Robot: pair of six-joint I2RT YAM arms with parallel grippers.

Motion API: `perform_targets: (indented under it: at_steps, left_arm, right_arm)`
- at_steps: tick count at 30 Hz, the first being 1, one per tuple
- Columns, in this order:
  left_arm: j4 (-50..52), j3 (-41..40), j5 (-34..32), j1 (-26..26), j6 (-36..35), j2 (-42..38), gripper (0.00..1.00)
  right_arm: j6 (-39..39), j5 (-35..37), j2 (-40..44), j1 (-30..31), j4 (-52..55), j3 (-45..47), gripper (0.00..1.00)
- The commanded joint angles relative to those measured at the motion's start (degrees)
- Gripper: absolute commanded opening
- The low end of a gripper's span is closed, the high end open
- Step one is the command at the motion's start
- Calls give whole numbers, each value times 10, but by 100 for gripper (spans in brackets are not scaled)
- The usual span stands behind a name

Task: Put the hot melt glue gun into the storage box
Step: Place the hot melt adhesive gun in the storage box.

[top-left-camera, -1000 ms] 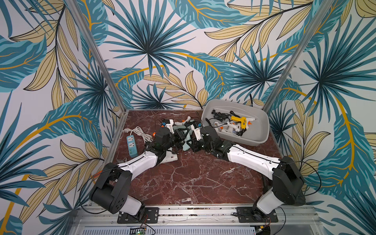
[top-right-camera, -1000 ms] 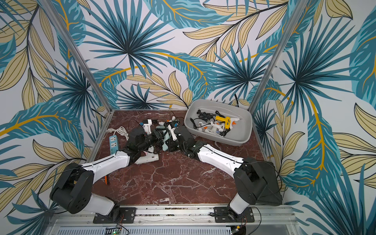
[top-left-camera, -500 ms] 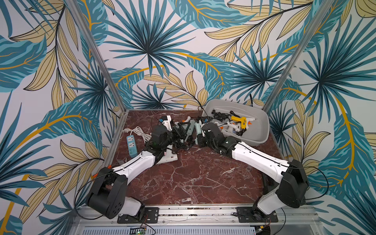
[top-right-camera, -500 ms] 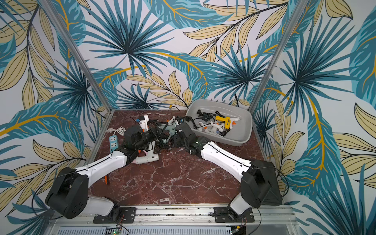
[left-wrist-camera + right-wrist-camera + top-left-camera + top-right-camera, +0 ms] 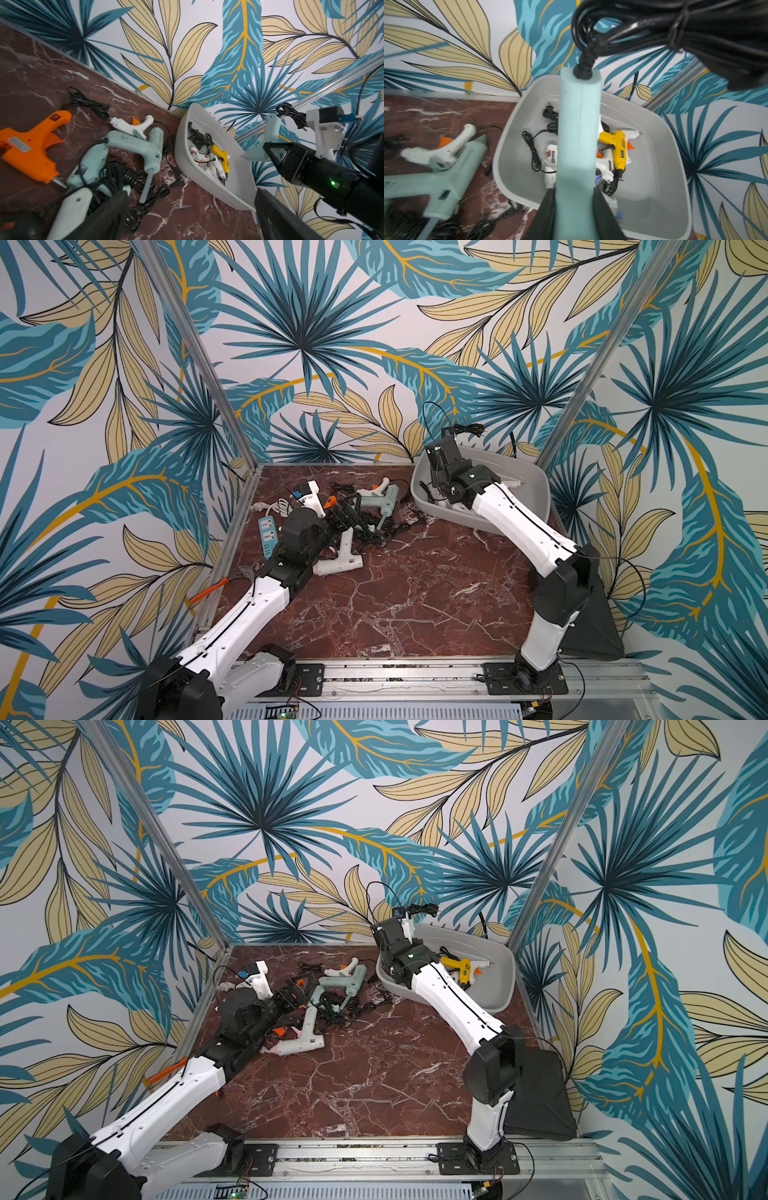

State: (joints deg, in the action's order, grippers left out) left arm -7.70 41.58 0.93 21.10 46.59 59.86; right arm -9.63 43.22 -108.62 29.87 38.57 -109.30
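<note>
Item one, right gripper (image 5: pixel 575 197): jaws pressed onto the handle of a mint glue gun (image 5: pixel 579 135). The handle end is up, and its tied black cord bundle (image 5: pixel 695 25) rides above. I place the gun raised over the left end of the storage box (image 5: pixel 675 149), which sits at the far right of the table (image 5: pixel 415 593). It is not yet inside.

Item two, left gripper (image 5: pixel 190 192): spread wide, pinching nothing, high over the loose pile at the far left.

Pile: orange gun (image 5: pixel 31 149), second mint gun (image 5: pixel 135 145), small white gun (image 5: pixel 131 124), tangled cords.

Box contents: yellow gun (image 5: pixel 616 145), white guns, cords.

Risks I log:
- Let go from this height, the gun could bounce off those already inside.
- The cord bundle could flop over the rim and hang outside, or drag the gun back.
- Only the handle is gripped, so the body may swing.

Views:
- The right wrist view gives me the grip and the contents below, but hides the barrel.
- The left wrist view shows the barrel (image 5: pixel 255 154) side-on, nozzle toward the box.
- In a top view the right arm (image 5: pixel 511 510) covers most of the box floor.
- In a top view the yellow gun (image 5: pixel 457 967) lies plain.
</note>
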Motion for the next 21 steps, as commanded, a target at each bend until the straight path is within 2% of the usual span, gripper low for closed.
perform_targets:
  at_steps: [1,3,10,21]
  left_arm:
    - [68,-13,-39,-8,-39,-29,100]
    - [82,-18,-63,-11,-44,-40,100]
    - [108,-32,-70,-21,-47,-60,100]
    - [114,-44,-66,-27,-43,-60,100]
  right_arm:
    - [36,45,-70,-19,66,-65,0]
    - [48,51,-107,-26,80,-102,0]
    - [95,86,-238,-29,117,-216,1]
    - [133,110,-339,-45,136,-268,5]
